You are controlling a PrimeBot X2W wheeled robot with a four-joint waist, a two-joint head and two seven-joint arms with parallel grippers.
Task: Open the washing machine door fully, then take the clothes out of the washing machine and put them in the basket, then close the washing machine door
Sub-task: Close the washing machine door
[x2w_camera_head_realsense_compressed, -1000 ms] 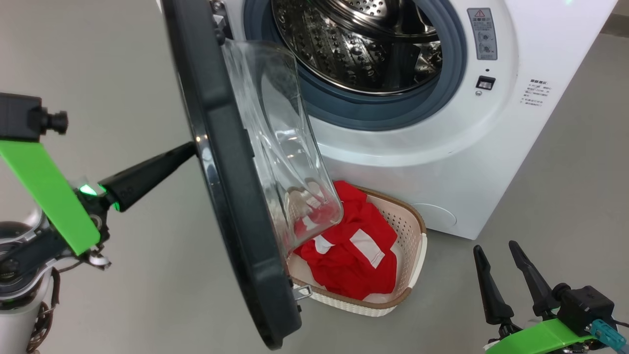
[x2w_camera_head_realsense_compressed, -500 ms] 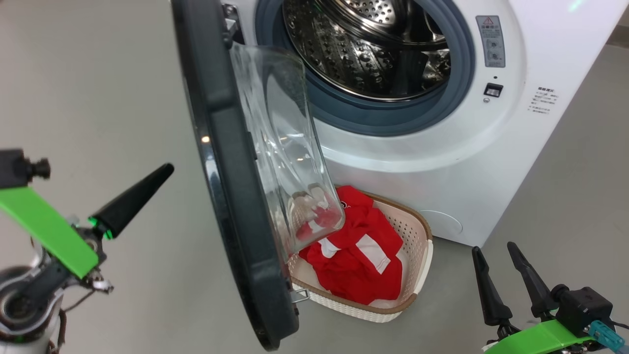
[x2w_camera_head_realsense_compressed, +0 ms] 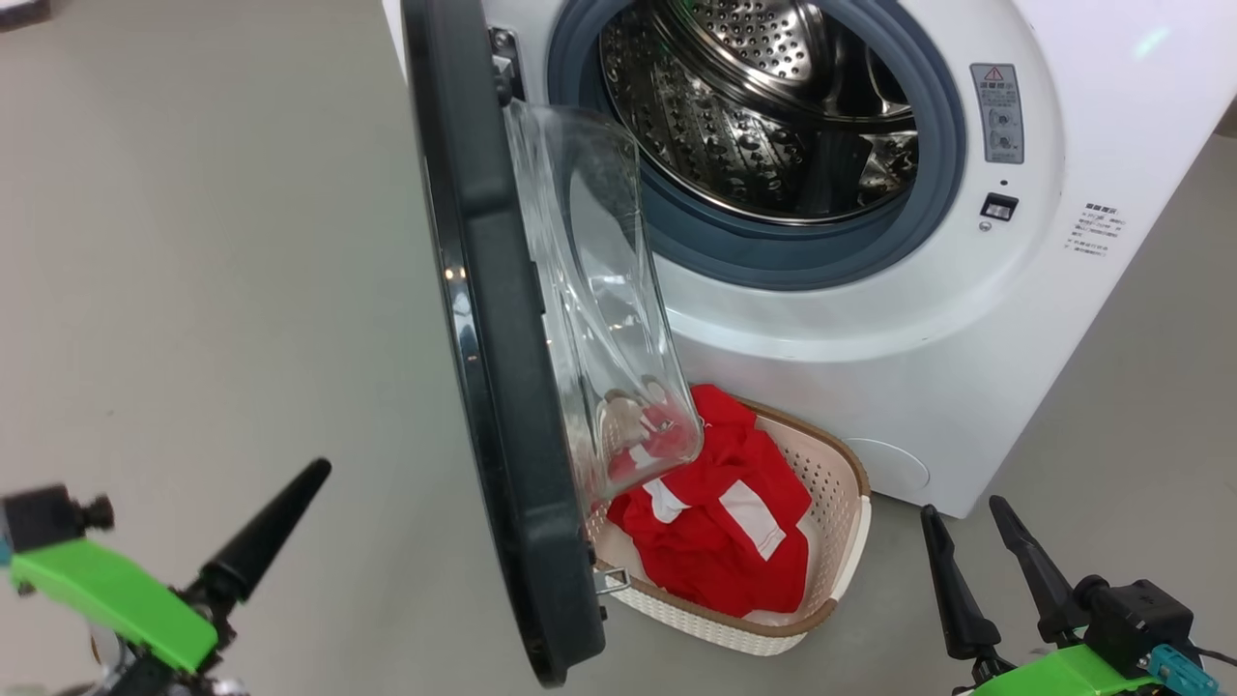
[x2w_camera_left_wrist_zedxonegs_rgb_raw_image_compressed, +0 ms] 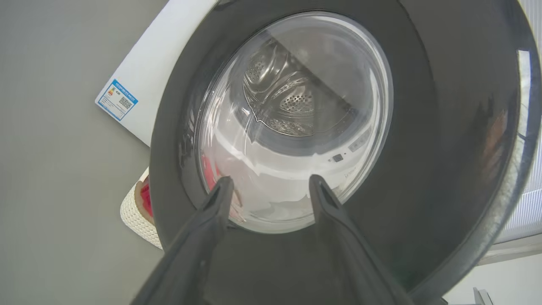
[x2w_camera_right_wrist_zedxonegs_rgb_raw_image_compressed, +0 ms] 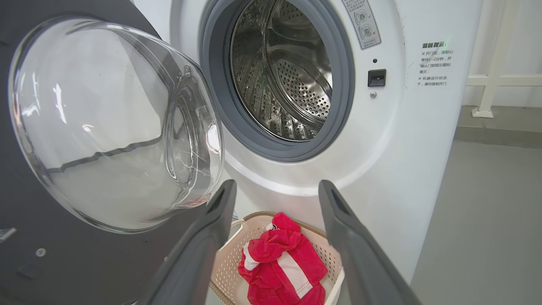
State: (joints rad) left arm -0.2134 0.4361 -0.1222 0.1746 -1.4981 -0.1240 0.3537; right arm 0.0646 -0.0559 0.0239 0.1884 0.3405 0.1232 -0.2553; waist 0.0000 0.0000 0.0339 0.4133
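Left gripper [x2w_camera_left_wrist_zedxonegs_rgb_raw_image_compressed: 270, 180] and right gripper [x2w_camera_head_realsense_compressed: 962, 507]: fingers spread, holding nothing. Clothes [x2w_camera_head_realsense_compressed: 715, 551] lie in basket [x2w_camera_head_realsense_compressed: 821, 474]. Push door [x2w_camera_head_realsense_compressed: 503, 387] squarely by its outer rim until it latches.

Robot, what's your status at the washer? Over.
Left gripper, right gripper open, empty. Clothes in basket, washing machine looks empty, door open. Basket low near door's swing.

Smooth grey floor [x2w_camera_head_realsense_compressed: 193, 242], white wall [x2w_camera_right_wrist_zedxonegs_rgb_raw_image_compressed: 518, 34], white rail [x2w_camera_right_wrist_zedxonegs_rgb_raw_image_compressed: 491, 80] standing against it
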